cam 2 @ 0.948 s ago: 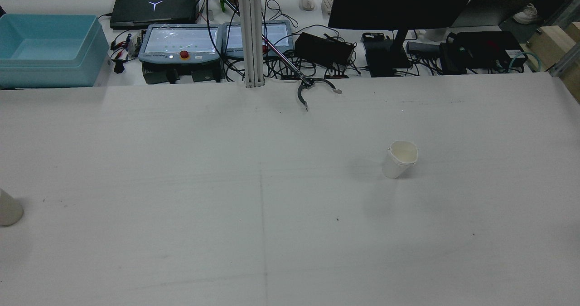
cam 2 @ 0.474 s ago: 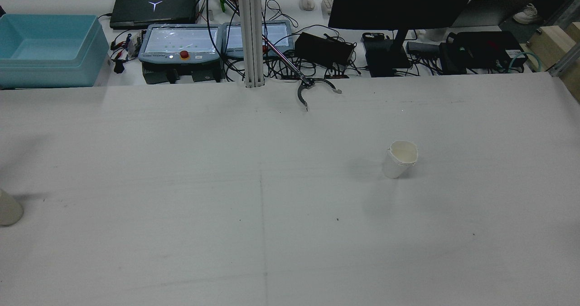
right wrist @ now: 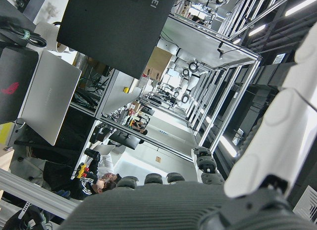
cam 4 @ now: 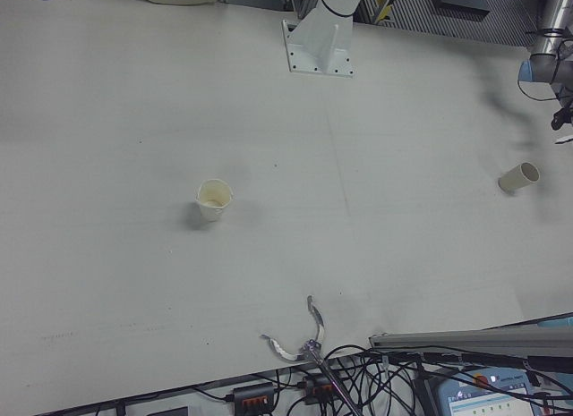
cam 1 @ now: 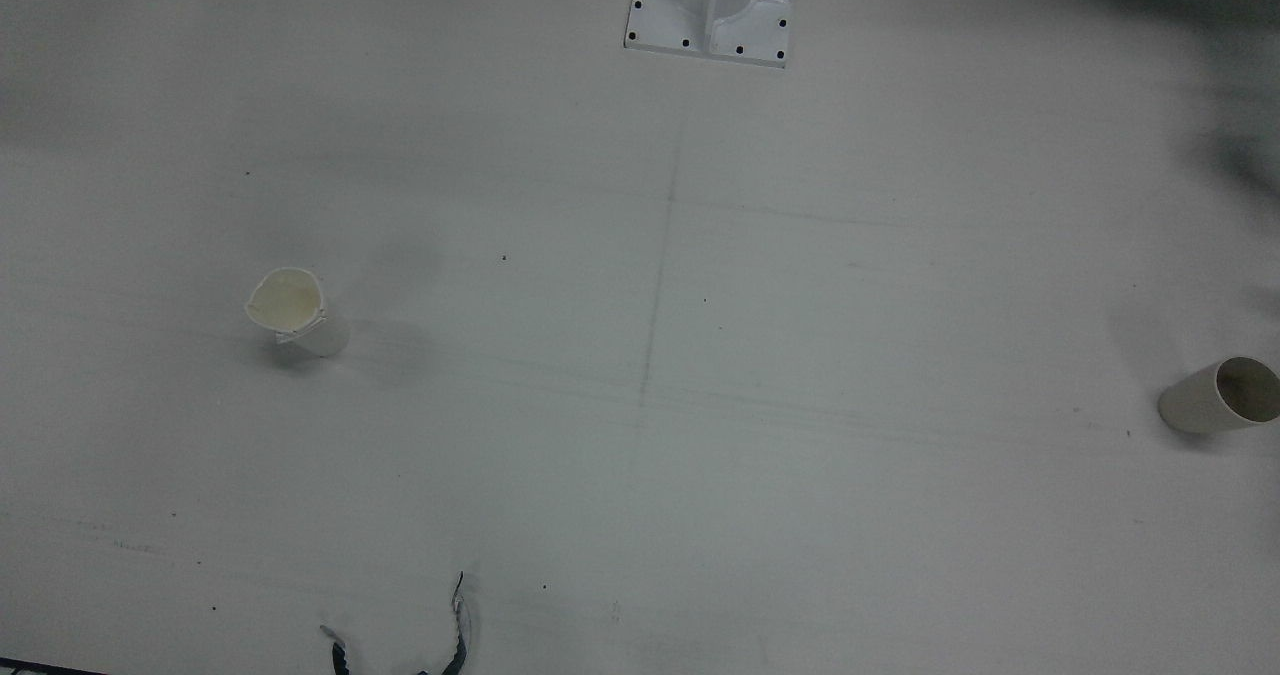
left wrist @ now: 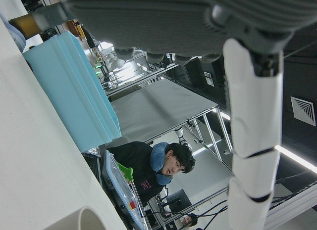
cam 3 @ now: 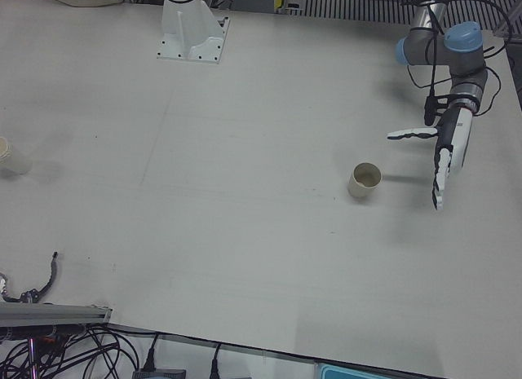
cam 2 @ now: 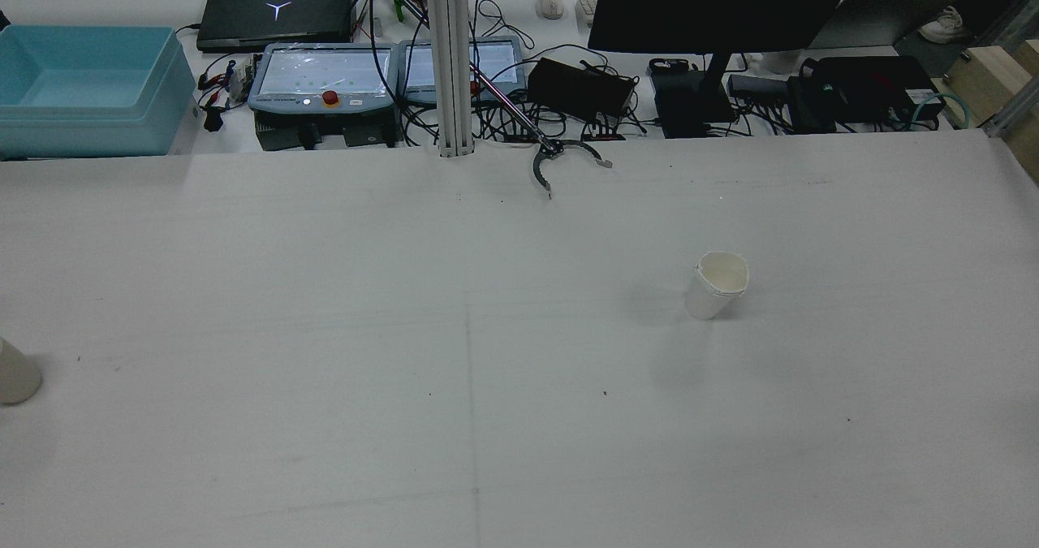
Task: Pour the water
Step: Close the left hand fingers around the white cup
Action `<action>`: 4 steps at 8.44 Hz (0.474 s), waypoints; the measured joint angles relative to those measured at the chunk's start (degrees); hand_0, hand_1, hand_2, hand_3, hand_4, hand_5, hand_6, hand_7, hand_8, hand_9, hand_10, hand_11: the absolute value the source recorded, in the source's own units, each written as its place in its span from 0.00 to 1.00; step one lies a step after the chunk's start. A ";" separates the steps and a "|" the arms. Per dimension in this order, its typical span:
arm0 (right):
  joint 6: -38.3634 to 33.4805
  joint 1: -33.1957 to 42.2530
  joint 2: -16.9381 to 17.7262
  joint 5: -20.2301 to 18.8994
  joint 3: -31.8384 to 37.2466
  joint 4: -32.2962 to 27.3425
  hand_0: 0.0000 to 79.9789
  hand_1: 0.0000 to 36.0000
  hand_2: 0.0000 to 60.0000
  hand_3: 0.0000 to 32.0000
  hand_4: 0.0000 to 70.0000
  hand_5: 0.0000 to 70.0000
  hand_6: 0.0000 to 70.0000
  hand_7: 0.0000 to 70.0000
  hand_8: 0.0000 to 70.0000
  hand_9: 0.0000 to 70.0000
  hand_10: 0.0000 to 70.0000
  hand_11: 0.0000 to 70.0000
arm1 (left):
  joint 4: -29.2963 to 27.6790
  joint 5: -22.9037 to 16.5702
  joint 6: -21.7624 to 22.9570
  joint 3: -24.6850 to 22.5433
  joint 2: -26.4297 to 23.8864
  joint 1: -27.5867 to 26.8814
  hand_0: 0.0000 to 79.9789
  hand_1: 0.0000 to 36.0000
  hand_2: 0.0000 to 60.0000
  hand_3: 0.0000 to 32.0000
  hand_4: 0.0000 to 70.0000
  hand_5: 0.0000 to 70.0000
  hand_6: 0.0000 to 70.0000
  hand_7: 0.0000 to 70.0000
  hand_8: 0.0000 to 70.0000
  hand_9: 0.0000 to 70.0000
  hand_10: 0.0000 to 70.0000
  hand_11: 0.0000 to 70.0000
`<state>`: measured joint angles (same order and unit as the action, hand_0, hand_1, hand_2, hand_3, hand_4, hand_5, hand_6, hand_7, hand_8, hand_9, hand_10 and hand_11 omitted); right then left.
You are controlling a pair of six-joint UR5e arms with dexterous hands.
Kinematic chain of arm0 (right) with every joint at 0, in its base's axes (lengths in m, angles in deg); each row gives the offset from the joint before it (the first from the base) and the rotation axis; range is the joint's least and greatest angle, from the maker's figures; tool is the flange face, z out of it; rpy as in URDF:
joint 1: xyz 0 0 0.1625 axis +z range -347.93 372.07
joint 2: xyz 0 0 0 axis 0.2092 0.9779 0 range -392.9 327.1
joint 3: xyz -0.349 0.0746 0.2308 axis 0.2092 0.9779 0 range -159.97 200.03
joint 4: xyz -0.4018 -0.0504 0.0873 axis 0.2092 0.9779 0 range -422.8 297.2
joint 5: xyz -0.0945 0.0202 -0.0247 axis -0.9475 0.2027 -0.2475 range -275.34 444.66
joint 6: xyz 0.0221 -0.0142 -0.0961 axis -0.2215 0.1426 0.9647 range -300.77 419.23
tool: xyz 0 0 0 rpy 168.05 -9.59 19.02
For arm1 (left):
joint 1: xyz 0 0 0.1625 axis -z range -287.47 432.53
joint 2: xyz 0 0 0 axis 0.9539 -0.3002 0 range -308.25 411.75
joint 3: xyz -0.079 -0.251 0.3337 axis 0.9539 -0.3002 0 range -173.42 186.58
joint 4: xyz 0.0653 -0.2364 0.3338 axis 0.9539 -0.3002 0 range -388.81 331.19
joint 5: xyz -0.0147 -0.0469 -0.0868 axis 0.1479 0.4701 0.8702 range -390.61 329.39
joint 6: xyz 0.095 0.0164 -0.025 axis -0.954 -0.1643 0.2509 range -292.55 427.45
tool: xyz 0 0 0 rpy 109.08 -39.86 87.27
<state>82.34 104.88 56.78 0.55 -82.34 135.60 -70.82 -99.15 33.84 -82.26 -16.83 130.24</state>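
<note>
A white paper cup (cam 3: pixel 364 180) stands upright near the table's edge on my left side, also seen as the cup (cam 1: pixel 1220 395) in the front view and at the frame edge (cam 2: pixel 12 376) in the rear view. My left hand (cam 3: pixel 444 155) hovers just beside it, apart from it, open with fingers (left wrist: pixel 252 116) spread and pointing sideways. A second paper cup (cam 2: pixel 717 284) with a dented rim stands on my right half of the table (cam 1: pixel 290 310). My right hand (right wrist: pixel 198 200) shows only in its own view, with a finger stretched out and nothing held.
A reach-grabber claw (cam 2: pixel 560 162) lies at the table's far edge. Behind it are control pendants (cam 2: pixel 325 73), cables, a monitor and a blue bin (cam 2: pixel 89 85). A white pedestal base (cam 1: pixel 710 5) is bolted mid-table on the robot's side. A person (left wrist: pixel 158 165) sits beyond the table.
A faint shadow on the table's left edge has shifted and faded. Neither cup has moved.
</note>
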 measured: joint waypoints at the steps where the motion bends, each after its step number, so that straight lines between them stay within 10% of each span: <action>1: 0.00 0.02 -0.01 0.00 0.17 -0.01 0.57 0.24 0.04 0.01 0.09 0.03 0.00 0.01 0.00 0.00 0.00 0.00 | -3.84 -0.25 -2.78 -0.63 2.62 -0.27 0.68 0.62 0.12 0.23 0.00 0.00 0.00 0.00 0.02 0.03 0.00 0.02; 4: -0.16 0.30 0.00 0.00 0.79 -0.01 0.57 0.24 0.04 0.01 0.09 0.04 0.00 0.01 0.00 0.00 0.00 0.00 | -6.92 -1.89 -7.06 1.36 1.00 -3.17 0.68 0.62 0.12 0.24 0.00 0.00 0.00 0.00 0.02 0.02 0.00 0.02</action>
<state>82.19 105.18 56.78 0.55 -81.55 135.58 -77.75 -101.04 26.78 -80.90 -15.84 127.07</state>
